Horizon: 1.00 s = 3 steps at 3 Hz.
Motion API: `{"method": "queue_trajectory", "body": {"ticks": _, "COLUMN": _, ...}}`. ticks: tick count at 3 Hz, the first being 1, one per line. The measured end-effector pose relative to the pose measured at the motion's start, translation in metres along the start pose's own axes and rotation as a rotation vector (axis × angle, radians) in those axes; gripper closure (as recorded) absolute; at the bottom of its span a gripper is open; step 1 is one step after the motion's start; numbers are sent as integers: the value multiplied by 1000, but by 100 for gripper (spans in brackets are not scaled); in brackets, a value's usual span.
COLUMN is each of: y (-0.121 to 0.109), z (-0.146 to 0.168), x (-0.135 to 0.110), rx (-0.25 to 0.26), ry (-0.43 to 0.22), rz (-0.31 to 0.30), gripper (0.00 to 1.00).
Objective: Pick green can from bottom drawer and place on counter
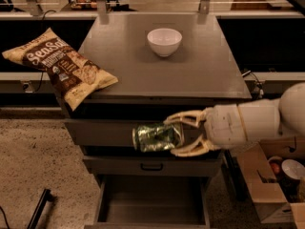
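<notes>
The green can (pixel 156 137) lies sideways in my gripper (pixel 177 135), which is shut on it. I hold it in the air in front of the top drawer front, below the counter edge. My white arm reaches in from the right. The bottom drawer (pixel 152 205) is pulled open below, and its grey floor shows bare. The counter (pixel 162 73) is the grey top of the cabinet, above the can.
A white bowl (pixel 164 41) stands at the back middle of the counter. A chip bag (pixel 62 69) lies on the counter's left edge and hangs over it. The middle drawer (pixel 152 166) has a black handle. A cardboard box (pixel 274 185) stands on the floor at the right.
</notes>
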<state>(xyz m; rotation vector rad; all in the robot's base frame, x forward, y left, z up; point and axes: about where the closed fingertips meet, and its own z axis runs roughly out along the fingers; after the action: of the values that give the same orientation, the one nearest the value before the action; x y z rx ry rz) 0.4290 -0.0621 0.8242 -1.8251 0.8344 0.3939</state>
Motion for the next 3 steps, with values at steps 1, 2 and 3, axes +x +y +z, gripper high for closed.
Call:
{"method": "queue_trajectory", "body": {"ticks": 1, "y": -66, "z": -28, "x": 10, "rx": 61, "ry": 25, "rz": -19, "gripper": 100}}
{"method": "queue_trajectory", "body": {"ticks": 2, "y": -66, "z": -28, "x": 10, "rx": 61, "ry": 25, "rz": -19, "gripper": 100}}
{"method": "queue_trajectory", "body": {"ticks": 3, "y": -72, "z": -31, "x": 7, "rx": 42, "ry": 8, "rz": -29, "gripper": 100}}
